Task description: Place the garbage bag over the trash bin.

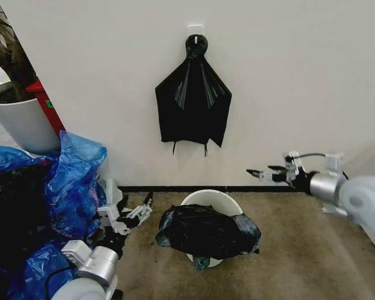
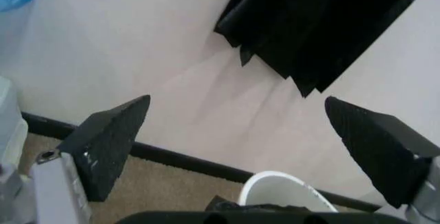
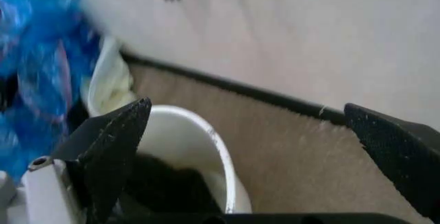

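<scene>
The trash bin [image 1: 211, 199], a small cream-white bucket, stands on the carpet by the wall. The black garbage bag [image 1: 207, 232] lies crumpled across the near part of its mouth and hangs over the front rim; the far rim is bare. My left gripper [image 1: 138, 212] is open, low and to the left of the bin, apart from the bag. My right gripper [image 1: 265, 173] is open too, raised above and to the right of the bin, holding nothing. The left wrist view shows the bin rim [image 2: 282, 182] past the open fingers [image 2: 110, 147]. The right wrist view shows the bin [image 3: 214, 144] with the bag [image 3: 165, 183] in it.
A fan-shaped black plastic bundle [image 1: 192, 106] hangs from a wall hook above the bin. Blue translucent bags [image 1: 72, 178] are piled at the left, with a large white plant pot [image 1: 22, 124] behind them. Bare carpet lies to the right of the bin.
</scene>
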Tool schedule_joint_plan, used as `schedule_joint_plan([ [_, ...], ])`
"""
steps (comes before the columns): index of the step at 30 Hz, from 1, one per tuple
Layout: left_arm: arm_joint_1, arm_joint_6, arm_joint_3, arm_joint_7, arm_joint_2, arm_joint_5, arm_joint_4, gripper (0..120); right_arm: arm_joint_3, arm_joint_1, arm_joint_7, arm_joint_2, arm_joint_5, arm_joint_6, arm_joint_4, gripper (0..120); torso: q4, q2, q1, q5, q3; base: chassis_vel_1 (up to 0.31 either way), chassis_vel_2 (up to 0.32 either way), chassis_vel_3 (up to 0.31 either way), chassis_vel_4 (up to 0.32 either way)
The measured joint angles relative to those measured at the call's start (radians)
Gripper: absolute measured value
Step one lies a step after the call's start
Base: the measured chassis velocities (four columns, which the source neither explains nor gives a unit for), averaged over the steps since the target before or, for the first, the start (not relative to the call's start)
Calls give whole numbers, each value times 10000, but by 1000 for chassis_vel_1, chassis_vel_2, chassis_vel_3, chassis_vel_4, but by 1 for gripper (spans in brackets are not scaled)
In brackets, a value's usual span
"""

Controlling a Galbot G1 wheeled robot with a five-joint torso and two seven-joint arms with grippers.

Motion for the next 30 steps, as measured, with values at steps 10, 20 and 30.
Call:
schedule_joint_plan([
  [10, -8, -8, -483, 401, 58, -87, -65, 100, -4616, 3468, -211, 99, -641, 9, -1233, 100, -1, 0, -1, -7, -1, 0, 0, 0, 0],
  [20, 147, -75, -663, 466, 116, 17, -419, 100, -7743, 5922, 54, 966, -1071, 27, -2821, 100, 7, 0, -2, -5, -1, 0, 0, 0, 0],
  [30, 318, -109, -609, 467, -130, 110, -617, 100, -9408, 6360, 619, 1067, -657, 35, -3131, 100, 0, 1, -2, -10, -3, 0, 0, 0, 0],
])
